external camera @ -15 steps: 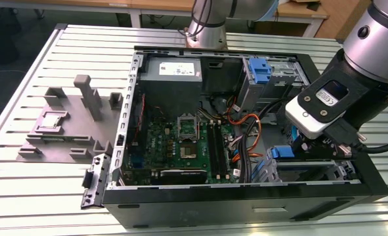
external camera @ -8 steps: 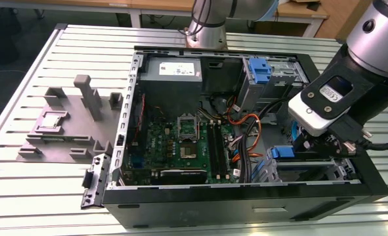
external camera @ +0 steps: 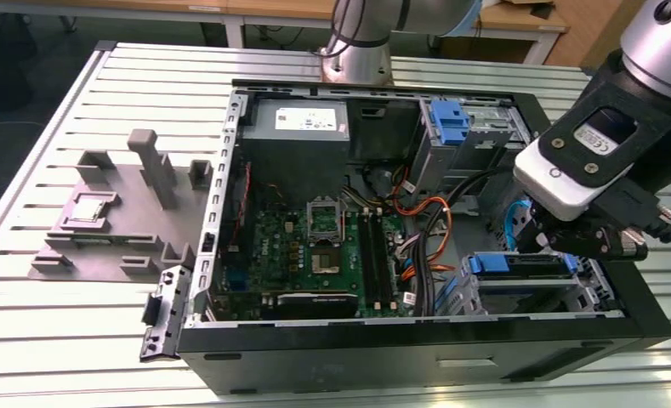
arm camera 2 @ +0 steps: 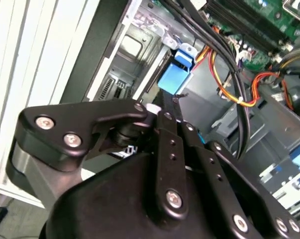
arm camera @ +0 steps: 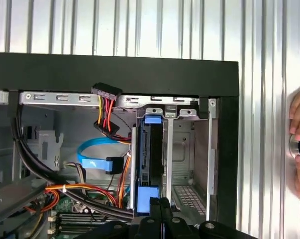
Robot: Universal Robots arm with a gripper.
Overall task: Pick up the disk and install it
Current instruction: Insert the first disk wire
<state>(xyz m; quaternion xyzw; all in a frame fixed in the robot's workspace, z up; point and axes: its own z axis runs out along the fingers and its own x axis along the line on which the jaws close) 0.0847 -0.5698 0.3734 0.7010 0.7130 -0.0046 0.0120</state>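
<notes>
Nothing is reading legibly. A white sticker [external camera: 310, 119] is sitting on the grey power-supply box [external camera: 261, 127] at the case's [external camera: 426, 348] far end, its print too small. A smaller label [external camera: 599, 136] (perhaps carrying a code) is riding on the arm [external camera: 653, 93], while the disk [arm camera: 150, 154] is showing edge-on.

Silver arm [external camera: 667, 41], black screw-studded end effector [arm camera: 157, 208]

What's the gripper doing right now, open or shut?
The gripper: fingers shut, tips at the blue end of the disk standing in its bay.
</notes>
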